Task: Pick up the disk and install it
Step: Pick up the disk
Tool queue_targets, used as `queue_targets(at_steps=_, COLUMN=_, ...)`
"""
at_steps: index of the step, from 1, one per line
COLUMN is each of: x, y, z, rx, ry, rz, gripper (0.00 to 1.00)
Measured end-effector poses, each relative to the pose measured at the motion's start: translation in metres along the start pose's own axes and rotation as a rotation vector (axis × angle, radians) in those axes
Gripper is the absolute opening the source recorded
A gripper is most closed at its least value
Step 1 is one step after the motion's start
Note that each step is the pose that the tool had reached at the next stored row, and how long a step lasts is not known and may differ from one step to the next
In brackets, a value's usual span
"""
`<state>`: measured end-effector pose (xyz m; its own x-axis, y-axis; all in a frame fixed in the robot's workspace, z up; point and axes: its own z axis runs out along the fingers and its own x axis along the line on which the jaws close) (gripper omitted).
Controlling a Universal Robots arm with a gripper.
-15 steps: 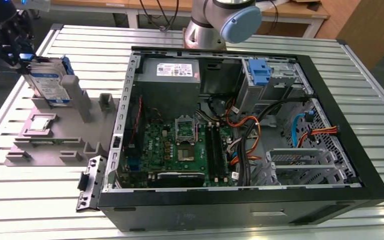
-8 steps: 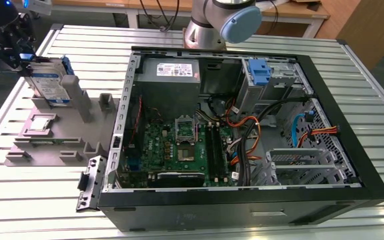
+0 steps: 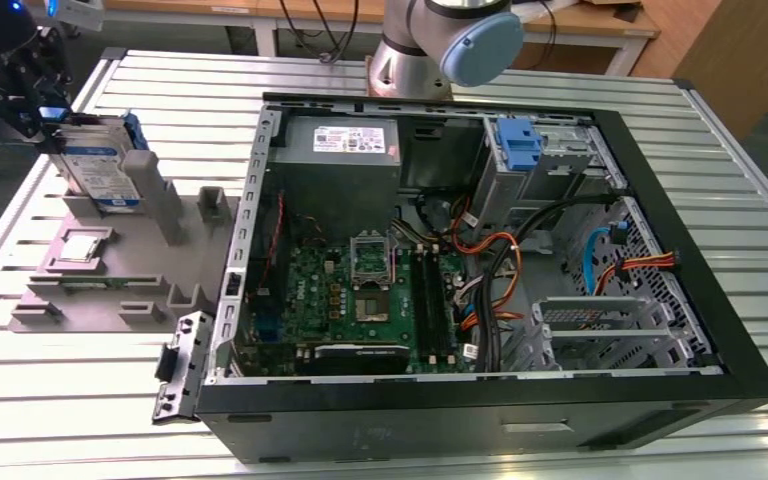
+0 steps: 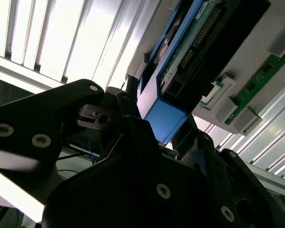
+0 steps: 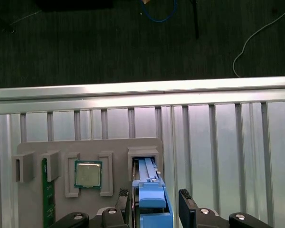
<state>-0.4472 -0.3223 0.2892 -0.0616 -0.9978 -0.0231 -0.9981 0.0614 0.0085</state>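
The disk (image 3: 101, 172) is standing on its edge in a slot of the grey holder (image 3: 124, 285), at the exterior view's left of the open computer case (image 3: 491, 412). The end effector (image 5: 154, 205) is straddling the disk's blue rail. Its fingers (image 5: 185, 204) are released, with a gap showing on one side. A processor chip (image 5: 88, 174) is lying in the holder just beside the disk, on the ribbed worktop (image 3: 77, 400).

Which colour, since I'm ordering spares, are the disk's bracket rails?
Blue, clearest in the first wrist view along the disk.
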Motion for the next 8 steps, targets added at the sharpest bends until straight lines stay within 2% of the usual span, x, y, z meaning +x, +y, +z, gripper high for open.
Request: queue_targets(at_steps=8, x=0.0, y=0.0, z=0.0, rx=0.0, ry=0.0001, rz=0.0, gripper=0.51)
